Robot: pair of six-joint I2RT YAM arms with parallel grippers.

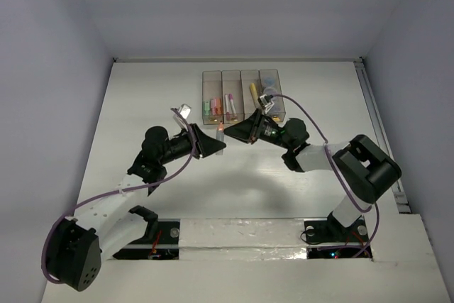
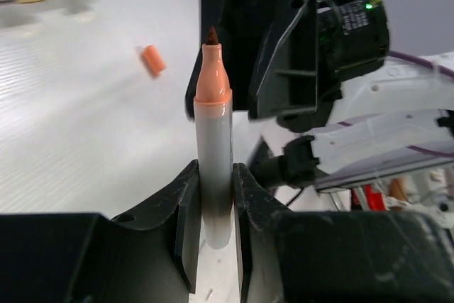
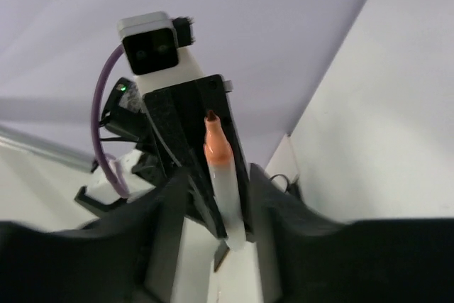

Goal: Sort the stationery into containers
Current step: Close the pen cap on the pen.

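The marker [image 2: 215, 147] is held level in the air above the middle of the worktop [image 1: 156, 90], just in front of the near side of the row of bins [image 1: 241, 71], which sits toward the far edge. Its orange tip is bare and points toward the bins. A small orange cap [image 2: 152, 60] lies alone on the worktop, apart from the marker.

The left gripper [image 1: 213, 144] is clamped fully on the lower part of the grey barrel, with both fingers flat against it. The right gripper [image 1: 237, 133] faces it from the other side. Its fingertips stop just beside the same barrel with a gap showing, so it looks slack and holds nothing.

This reads as a hand-off, with the left arm taking charge of the marker. To do it well, the right fingers should stay clear of the barrel. That arm should then back straight out along its own line, so it does not knock the marker askew. The left grip is low on the barrel, so the marker could pivot if it is bumped. The wet tip should stay away from both grippers. Several bins already hold markers, so the left arm needs to pick the matching one and lower the marker in lengthwise. Whether the cap must go back on first, I cannot tell.
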